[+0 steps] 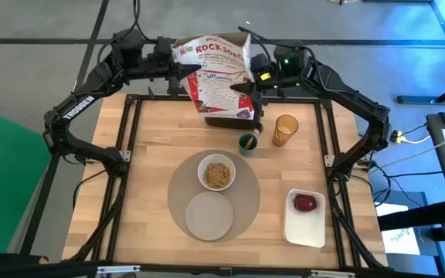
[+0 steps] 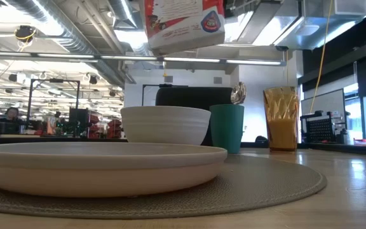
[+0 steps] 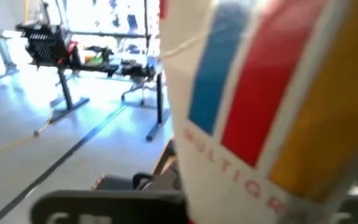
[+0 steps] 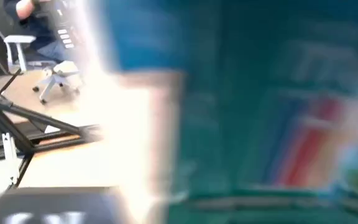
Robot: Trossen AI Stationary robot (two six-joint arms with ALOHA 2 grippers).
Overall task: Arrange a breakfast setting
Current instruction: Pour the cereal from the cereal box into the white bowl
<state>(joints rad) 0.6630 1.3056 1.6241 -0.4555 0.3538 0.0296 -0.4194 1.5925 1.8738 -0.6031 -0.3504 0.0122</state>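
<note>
High view: both tools flanking cereal bag

The high view looks straight down on the placemat. The low view faces level across it from its near edge. Both wrist views press against the cereal bag.

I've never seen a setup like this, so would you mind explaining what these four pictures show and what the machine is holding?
It is a robot with two dark arms at a wooden table. One camera looks down from above, one sits at table height, and one rides on each wrist. The left gripper and right gripper together hold a cereal box in the air at the table's far edge. Below lie a round placemat carrying a cereal-filled bowl and a small plate. Nearby are a teal cup, an amber cup, and a white tray with a red apple.
</note>
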